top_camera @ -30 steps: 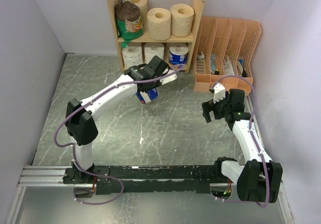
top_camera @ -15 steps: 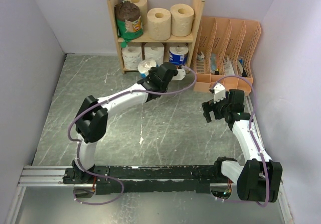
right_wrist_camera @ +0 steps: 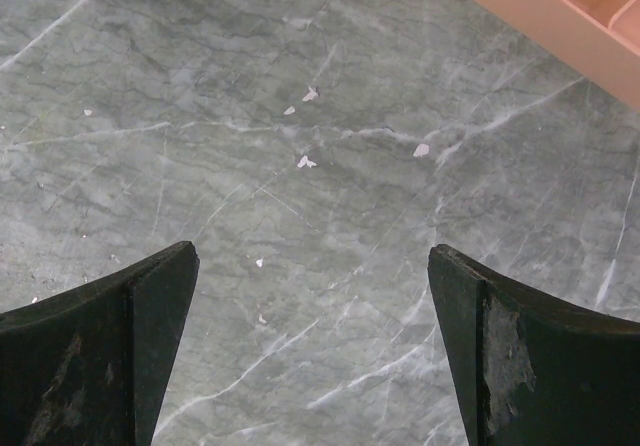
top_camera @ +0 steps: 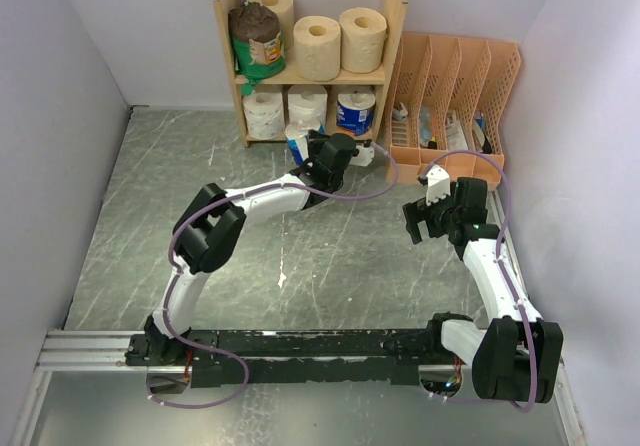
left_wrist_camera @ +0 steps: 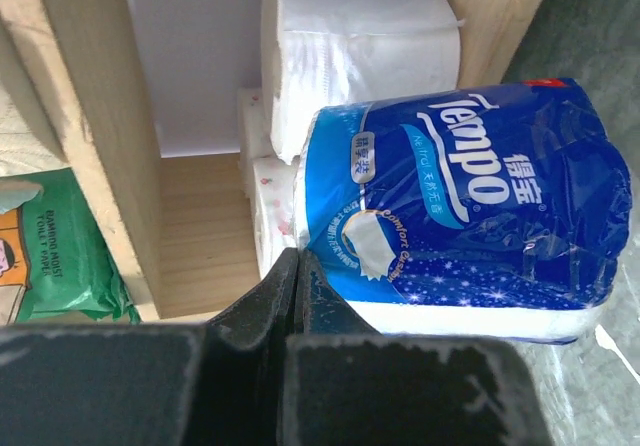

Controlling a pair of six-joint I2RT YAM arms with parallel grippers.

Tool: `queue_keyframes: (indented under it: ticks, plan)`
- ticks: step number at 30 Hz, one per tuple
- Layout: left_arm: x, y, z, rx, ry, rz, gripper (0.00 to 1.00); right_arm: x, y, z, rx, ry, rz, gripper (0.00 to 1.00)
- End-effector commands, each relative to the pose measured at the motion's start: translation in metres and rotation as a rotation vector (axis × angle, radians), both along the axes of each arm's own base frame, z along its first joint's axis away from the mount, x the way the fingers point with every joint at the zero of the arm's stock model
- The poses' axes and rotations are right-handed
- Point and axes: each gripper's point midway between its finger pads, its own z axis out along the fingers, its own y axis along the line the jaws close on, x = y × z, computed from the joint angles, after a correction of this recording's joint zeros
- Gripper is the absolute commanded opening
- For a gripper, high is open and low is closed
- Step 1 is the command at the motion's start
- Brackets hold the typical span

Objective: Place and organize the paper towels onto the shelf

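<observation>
Paper towels [top_camera: 318, 48] are sitting on both tiers of the light wooden open shelf [top_camera: 392, 26] — tan ones and a green-and-brown wrapped roll [top_camera: 258, 38] above, white rolls [top_camera: 264, 113] and a blue-wrapped roll [top_camera: 355, 109] below. The left hand [left_wrist_camera: 297, 266] is pinching the wrapper of a second blue-wrapped cylindrical roll [left_wrist_camera: 470, 206] just in front of the lower tier. The right hand [right_wrist_camera: 315, 296] is hovering wide open above the grey marbled worktop [right_wrist_camera: 300, 116] — near the peach slotted plastic organizer [top_camera: 455, 76].
</observation>
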Motion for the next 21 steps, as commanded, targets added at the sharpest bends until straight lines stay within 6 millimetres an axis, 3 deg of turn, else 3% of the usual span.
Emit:
queue_keyframes:
  ticks: [1,9,14,21]
  plan:
    - [-0.001,-0.002,0.023,-0.062,-0.032,0.017,0.07,0.001,-0.004,0.001,-0.01,-0.015,-0.01,1.0]
    - [-0.034,0.006,-0.021,-0.063,0.12,0.026,0.07,0.0,-0.002,0.0,-0.006,-0.011,0.002,1.0]
    - [-0.059,-0.004,-0.046,-0.115,0.276,0.028,0.08,0.0,-0.002,0.001,-0.006,-0.012,0.002,1.0]
    - [-0.071,-0.017,-0.063,-0.186,0.412,0.029,0.3,-0.001,0.0,0.0,0.001,-0.007,0.016,1.0]
